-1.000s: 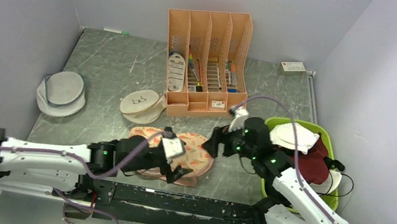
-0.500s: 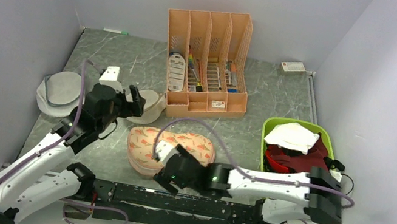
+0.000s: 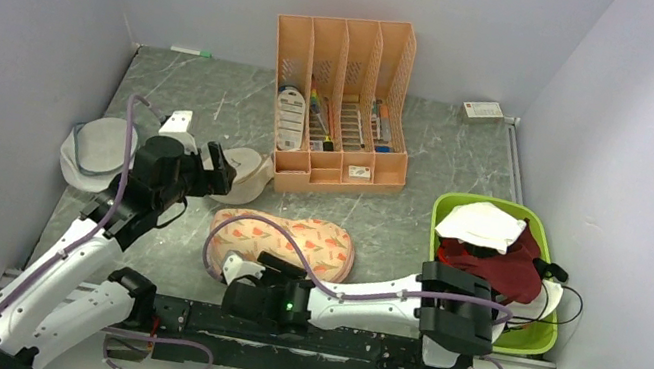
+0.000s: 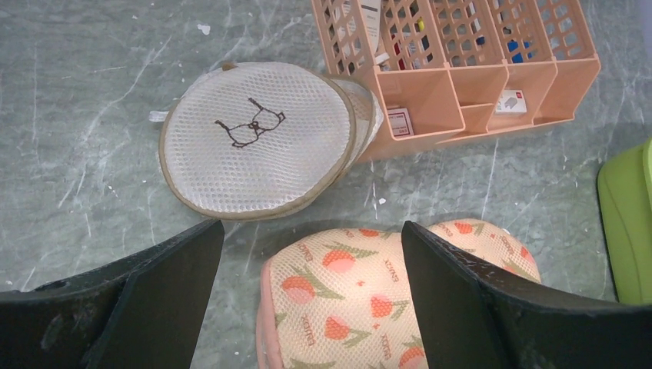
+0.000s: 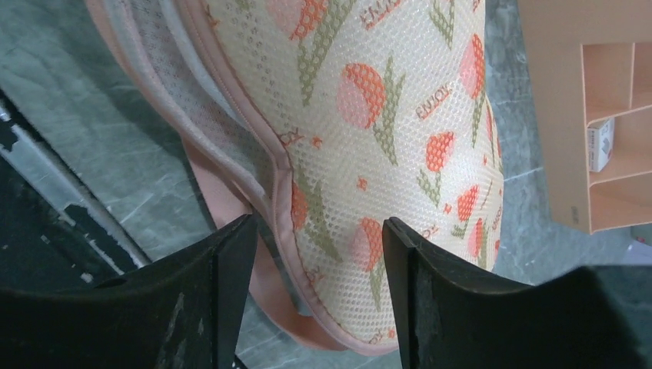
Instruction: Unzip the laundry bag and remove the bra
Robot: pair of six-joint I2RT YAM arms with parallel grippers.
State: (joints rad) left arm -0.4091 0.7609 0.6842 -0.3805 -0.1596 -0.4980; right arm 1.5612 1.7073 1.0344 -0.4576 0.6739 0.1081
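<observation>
White arm links (image 3: 73,249), black joints (image 3: 156,165), looping purple cables (image 3: 126,124)

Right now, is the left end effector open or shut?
Open. The left end effector shows fingers wide apart, nothing gripped between them.

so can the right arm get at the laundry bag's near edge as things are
Probably yes. The right gripper sits at the laundry bag's near rim, fingers either side of its pink edge, with nothing else between. The left gripper hangs back near the round pouch, out of the way.
</observation>
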